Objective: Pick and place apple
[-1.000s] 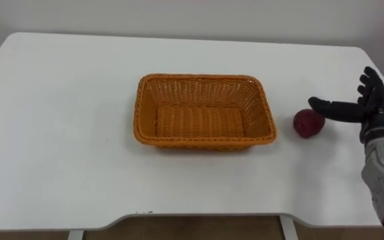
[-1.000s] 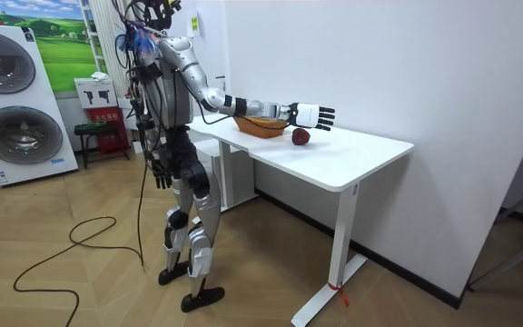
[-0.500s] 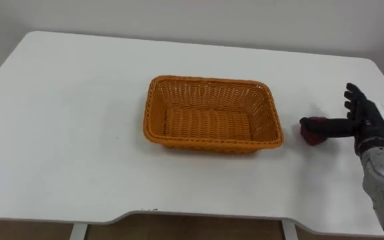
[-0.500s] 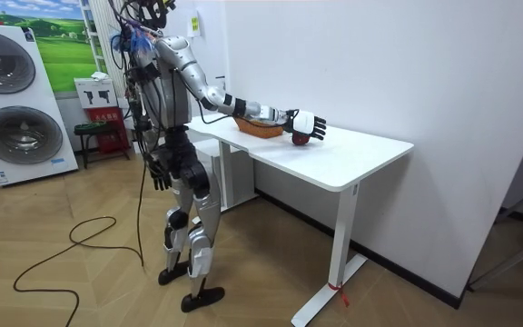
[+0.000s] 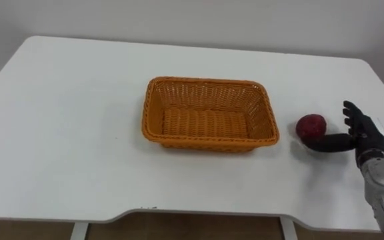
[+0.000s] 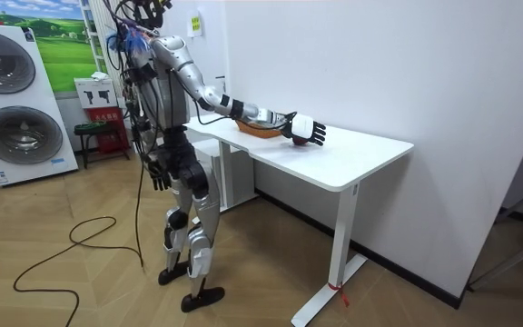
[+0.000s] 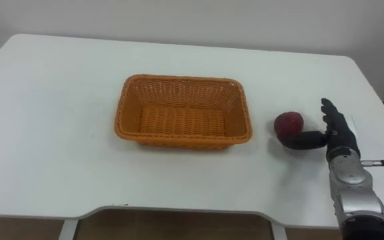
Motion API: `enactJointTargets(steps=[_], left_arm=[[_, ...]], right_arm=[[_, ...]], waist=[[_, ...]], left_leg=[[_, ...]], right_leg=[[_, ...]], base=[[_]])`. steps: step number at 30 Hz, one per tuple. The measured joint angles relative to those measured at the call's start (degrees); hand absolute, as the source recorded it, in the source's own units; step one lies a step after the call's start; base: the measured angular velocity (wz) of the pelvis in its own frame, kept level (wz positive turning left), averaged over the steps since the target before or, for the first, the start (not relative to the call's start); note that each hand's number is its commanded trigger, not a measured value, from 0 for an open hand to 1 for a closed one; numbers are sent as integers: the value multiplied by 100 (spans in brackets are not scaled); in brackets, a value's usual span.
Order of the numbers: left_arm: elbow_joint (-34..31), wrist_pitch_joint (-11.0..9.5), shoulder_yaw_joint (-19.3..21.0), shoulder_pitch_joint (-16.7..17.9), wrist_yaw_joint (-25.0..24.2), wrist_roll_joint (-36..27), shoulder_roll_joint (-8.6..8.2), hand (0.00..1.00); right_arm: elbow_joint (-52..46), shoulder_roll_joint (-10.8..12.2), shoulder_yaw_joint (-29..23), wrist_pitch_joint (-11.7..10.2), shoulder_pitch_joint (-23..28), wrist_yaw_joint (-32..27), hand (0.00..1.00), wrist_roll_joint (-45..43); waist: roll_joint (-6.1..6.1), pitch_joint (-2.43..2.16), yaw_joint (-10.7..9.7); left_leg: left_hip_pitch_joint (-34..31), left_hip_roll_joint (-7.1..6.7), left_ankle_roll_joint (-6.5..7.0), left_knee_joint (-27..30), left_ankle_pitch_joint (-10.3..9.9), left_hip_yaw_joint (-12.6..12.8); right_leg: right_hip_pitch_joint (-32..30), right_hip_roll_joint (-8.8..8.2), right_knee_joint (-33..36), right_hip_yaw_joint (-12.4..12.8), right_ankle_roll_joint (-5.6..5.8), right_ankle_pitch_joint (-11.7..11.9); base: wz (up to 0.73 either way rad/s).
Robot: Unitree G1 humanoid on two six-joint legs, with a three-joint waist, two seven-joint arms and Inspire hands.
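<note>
Red apple [image 5: 311, 127]: just left of my right hand [image 5: 364, 137]; wicker basket [image 5: 209, 142] further left.
Hand unclenched, thumb touching the apple; nothing grasped.

One apple [image 5: 311, 126] is counted, and one woven orange basket [image 5: 209, 115]. One white desk [image 5: 65, 133] is counted beneath both. Two hands of the robot are counted: the right hand [image 5: 362, 130], set just beside the apple, and the left hand [image 6: 159, 173], seen at the hip in the room view. At the room view's left, two round doors [image 6: 12, 64] are counted on the white laundry machines [image 6: 39, 159], one above the other. One small dark stool [image 6: 92, 132] is counted beside them, and one landscape poster [image 6: 62, 45] behind.
</note>
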Motion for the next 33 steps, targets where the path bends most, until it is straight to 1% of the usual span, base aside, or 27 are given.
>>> enactJointTargets(steps=[5, 7, 10, 12, 16, 23, 27, 29, 33], left_arm=[[69, -74, -1, -111, -30, -1, 21, 0], [190, -83, -1, -168, -41, -2, 43, 0], [198, -82, 0, -171, -42, 0, 53, 0], [199, -80, 0, -168, -42, 0, 57, 0], [202, -78, 0, -164, -43, 0, 58, 0], [212, -68, -12, -184, -92, -2, 59, 0], [216, -65, -13, -172, -155, 1, 60, 0], [217, -64, -12, -174, -176, 3, 60, 0], [259, -48, -14, -185, -269, 1, 65, 0]], right_arm=[[24, 1, 9, -24, 3, 0, 0, -236], [167, 16, 19, -78, 6, 2, 0, -316], [192, 18, 58, -85, 180, 18, 0, -379], [191, 18, 58, -186, 247, 22, 0, -403], [196, 18, 58, -188, 260, 45, 0, -484], [191, 18, 93, -185, 253, 225, 0, -943], [190, 19, 94, -185, 248, 226, 0, -1015], [190, 19, 94, -185, 225, 225, 0, -1036], [188, 19, 94, -183, 190, 224, 0, -1048]], waist=[[6, 1, 45], [10, 5, 53], [6, -1, 47], [8, -3, 48], [3, -7, 49], [-2, -24, 67], [30, -20, 72], [49, -7, 75], [57, -6, 77]], left_leg=[[18, 0, 0, -8, 0, -8], [48, -1, 0, -13, 0, -14], [36, -4, 0, -9, 0, -78], [34, -3, 0, -8, 0, -87], [34, -5, 0, -6, 0, -92], [44, -11, 0, -3, 0, -90], [72, -11, -1, -1, 0, -141], [71, -11, -7, -1, 4, -143], [44, -16, -9, 14, 5, -161]], right_leg=[[35, 1, -15, -19, 1, 1], [100, 1, -40, -39, 2, 1], [122, 1, -97, -99, 2, 12], [142, 0, -98, -117, 2, 12], [160, -2, -100, -125, 2, 12], [175, -4, -100, -115, 3, 12], [222, 1, -103, -144, 3, 11], [222, 3, -103, -145, 2, 11], [210, 0, -103, -140, 1, 10]], base=[[1], [6], [8], [5], [0], [0], [3], [0], [0]])
